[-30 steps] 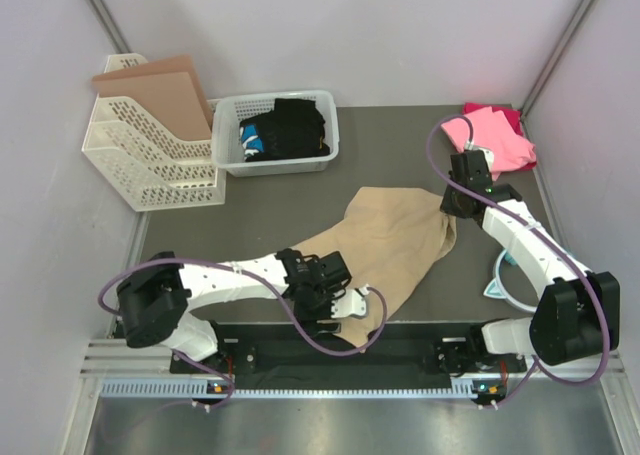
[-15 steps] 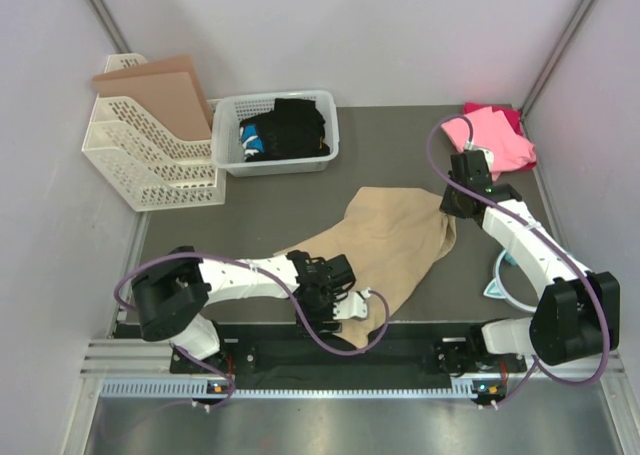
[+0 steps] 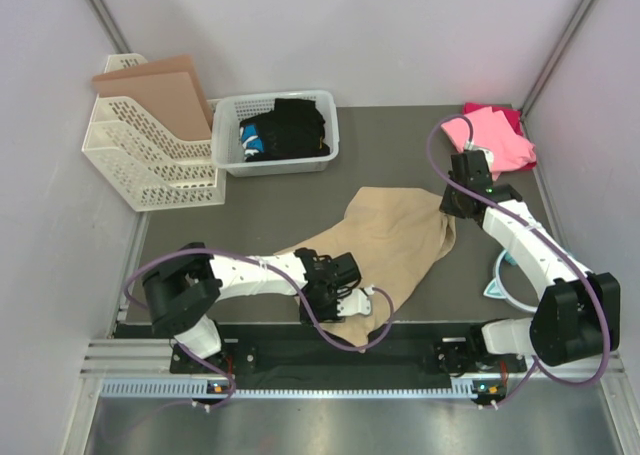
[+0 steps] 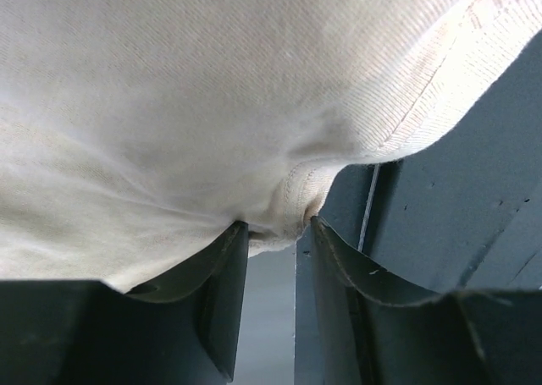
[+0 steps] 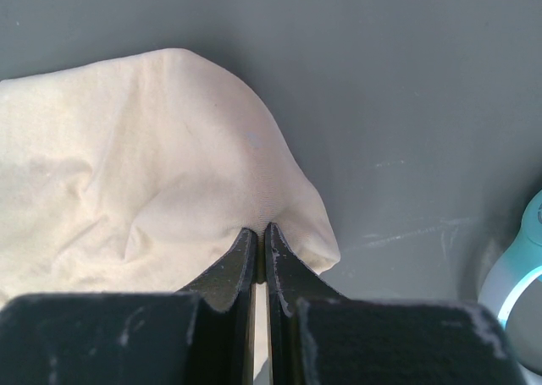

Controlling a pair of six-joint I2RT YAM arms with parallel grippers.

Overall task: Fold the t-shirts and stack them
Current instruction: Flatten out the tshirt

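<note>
The tan t-shirt lies crumpled in the middle of the dark table. My left gripper is near the table's front edge, closing on a bunched hem of the tan t-shirt; in the left wrist view the cloth is between the still open tips of my left gripper. My right gripper is shut on the shirt's far right corner; in the right wrist view the right gripper has its jaws pressed together on the tan t-shirt. The bright pink t-shirt lies over a darker magenta t-shirt at the back right corner.
A white basket with black clothes stands at the back centre. A white file rack holding a brown cardboard sheet stands at the back left. A teal and white object lies by the right arm, and it also shows in the right wrist view.
My left gripper has moved down a little and partly closed at the tan t-shirt's hem. The right arm has not moved.
</note>
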